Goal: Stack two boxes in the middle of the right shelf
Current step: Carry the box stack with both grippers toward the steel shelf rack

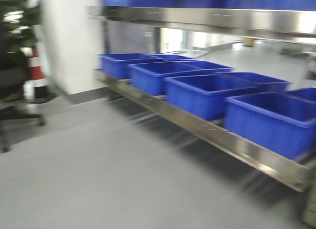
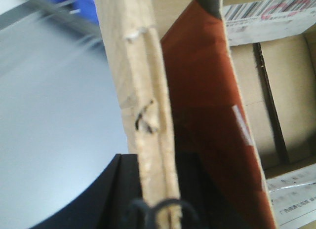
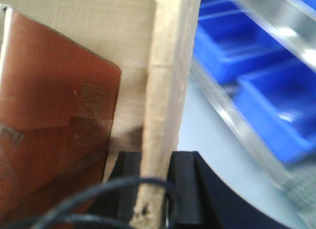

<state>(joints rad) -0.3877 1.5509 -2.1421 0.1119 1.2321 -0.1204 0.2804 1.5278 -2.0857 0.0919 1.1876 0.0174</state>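
My left gripper [image 2: 158,162] is shut on the upright wall of a brown cardboard box [image 2: 138,81], its black fingers [image 2: 126,189] on either side of the wall. My right gripper [image 3: 157,160] is shut on the other cardboard wall [image 3: 170,66] of a box. Inside the box I see a red-brown sheet [image 2: 207,105], which also shows in the right wrist view [image 3: 54,105], and a small printed carton [image 2: 266,17]. The steel shelf [image 1: 207,130] runs along the right in the blurred front view, with an upper board [image 1: 197,17]. Neither gripper nor any box shows in the front view.
Several blue bins [image 1: 207,93] fill the lower steel board and also show in the right wrist view [image 3: 276,100]. More blue bins sit on the upper board. A black office chair [image 1: 15,91], a red-white cone [image 1: 37,71] and a white pillar [image 1: 74,41] stand at the left on the grey floor.
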